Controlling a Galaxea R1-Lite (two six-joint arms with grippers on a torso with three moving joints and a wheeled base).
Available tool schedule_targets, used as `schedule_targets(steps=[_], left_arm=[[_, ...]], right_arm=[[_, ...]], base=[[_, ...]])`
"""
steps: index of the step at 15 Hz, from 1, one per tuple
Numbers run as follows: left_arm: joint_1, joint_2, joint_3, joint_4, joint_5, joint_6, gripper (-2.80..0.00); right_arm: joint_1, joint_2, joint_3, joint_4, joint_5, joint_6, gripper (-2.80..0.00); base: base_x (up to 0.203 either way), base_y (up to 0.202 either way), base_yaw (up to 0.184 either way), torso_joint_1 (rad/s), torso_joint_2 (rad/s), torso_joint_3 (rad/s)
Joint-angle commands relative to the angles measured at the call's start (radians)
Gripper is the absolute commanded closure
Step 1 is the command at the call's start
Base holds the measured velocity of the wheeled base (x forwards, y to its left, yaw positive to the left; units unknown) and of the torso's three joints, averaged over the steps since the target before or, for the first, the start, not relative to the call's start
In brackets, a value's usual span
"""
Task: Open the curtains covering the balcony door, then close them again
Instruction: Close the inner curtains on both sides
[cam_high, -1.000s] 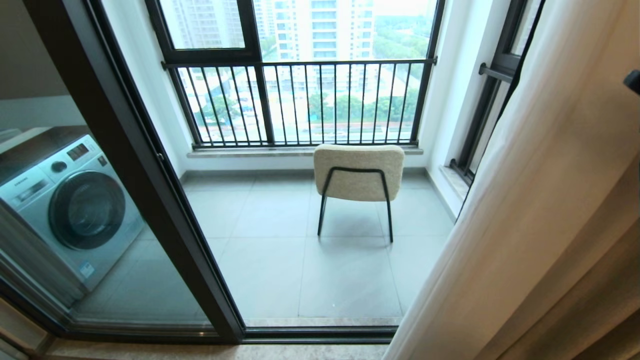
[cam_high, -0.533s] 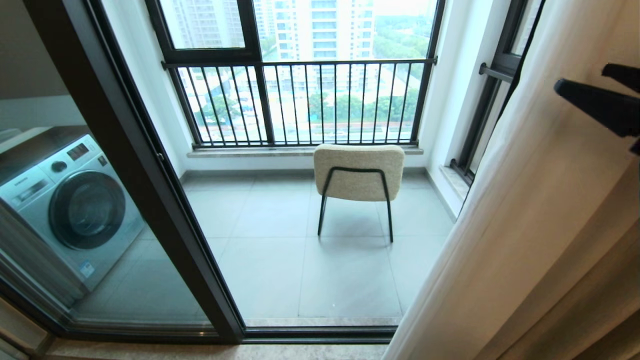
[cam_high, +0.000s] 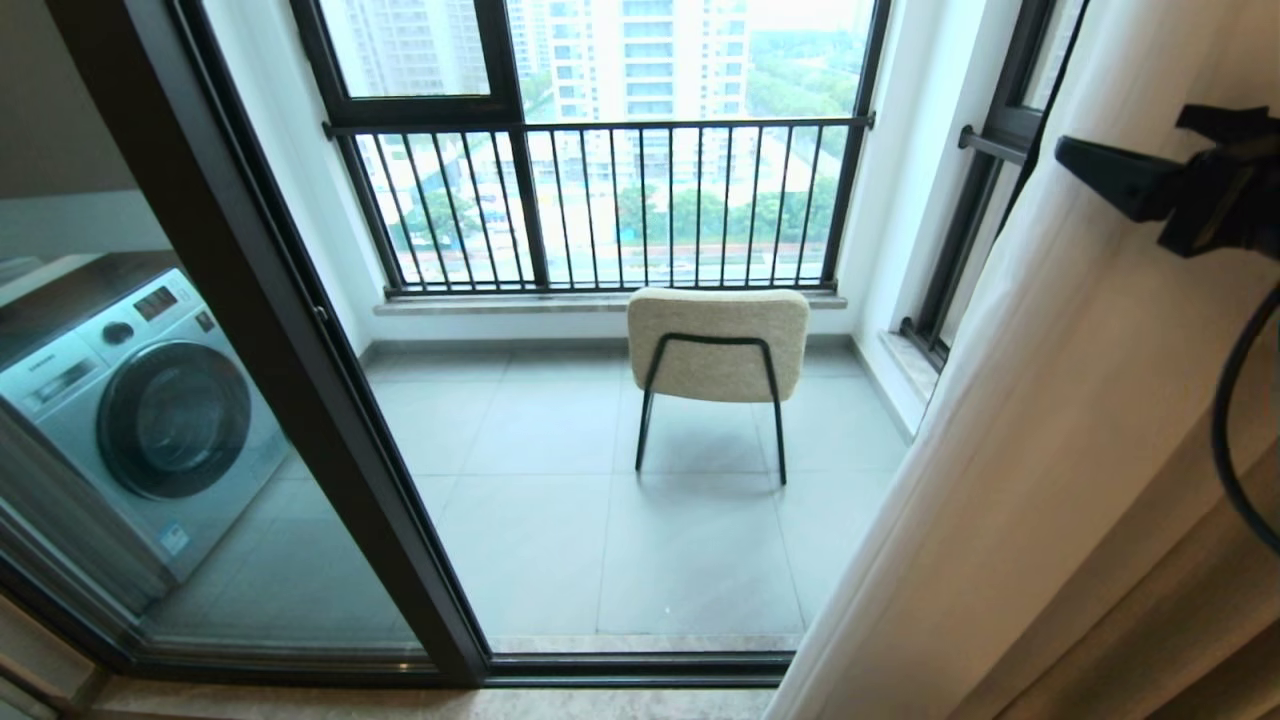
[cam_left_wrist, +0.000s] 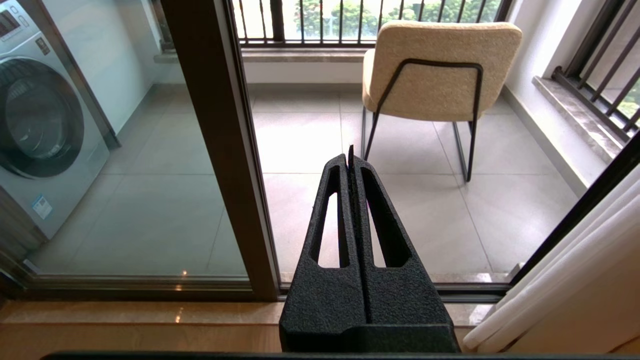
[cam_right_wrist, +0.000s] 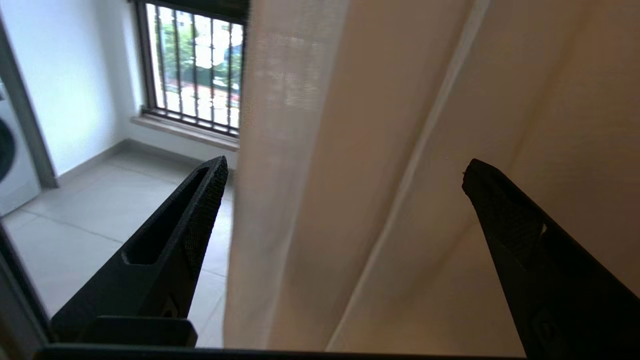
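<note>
The sheer white curtains (cam_high: 1050, 400) hang gathered at the right of the opening, in soft folds reaching the floor. The balcony door (cam_high: 250, 330), glass in a black frame, stands at the left, and the doorway between them is uncovered. My right gripper (cam_high: 1120, 130) is raised at the upper right, in front of the curtains, and is open. In the right wrist view its fingers straddle the curtains (cam_right_wrist: 310, 150) near the hemmed edge, with the right gripper (cam_right_wrist: 345, 165) not touching the fabric. My left gripper (cam_left_wrist: 349, 155) is shut and empty, parked low before the door sill.
A beige chair (cam_high: 717, 345) with black legs stands on the balcony tiles, facing a black-barred railing window (cam_high: 600, 200). A washing machine (cam_high: 140, 420) shows through the door glass. Thicker beige drapes (cam_high: 1180, 600) hang right of the sheer panel. A black cable (cam_high: 1225, 430) loops by the right arm.
My right gripper has come into the head view from the right edge and moved left in front of the curtains, staying open. The curtains and the left arm have not moved.
</note>
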Motion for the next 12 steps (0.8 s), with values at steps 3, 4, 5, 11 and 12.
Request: schedule_targets(steps=[3, 4, 5, 11, 12], left_arm=[[0.000, 0.000, 0.000, 0.000, 0.000, 0.000, 0.00], [0.000, 0.000, 0.000, 0.000, 0.000, 0.000, 0.00], [0.000, 0.000, 0.000, 0.000, 0.000, 0.000, 0.00], [0.000, 0.000, 0.000, 0.000, 0.000, -0.002, 0.00], [0.000, 0.000, 0.000, 0.000, 0.000, 0.000, 0.00]], right_arm=[[0.000, 0.036, -0.018, -0.048, -0.128, -0.036, -2.80], [-0.001, 0.042, -0.019, -0.068, -0.153, -0.047, -2.80], [-0.001, 0.043, -0.019, -0.086, -0.179, -0.062, -2.80], [-0.004, 0.045, -0.018, -0.115, -0.248, -0.090, -2.80], [-0.004, 0.047, -0.018, -0.115, -0.248, -0.090, -2.80]], base=[[0.000, 0.000, 0.000, 0.000, 0.00, 0.000], [0.000, 0.000, 0.000, 0.000, 0.00, 0.000], [0.000, 0.000, 0.000, 0.000, 0.00, 0.000], [0.000, 0.000, 0.000, 0.000, 0.00, 0.000], [0.000, 0.000, 0.000, 0.000, 0.00, 0.000]])
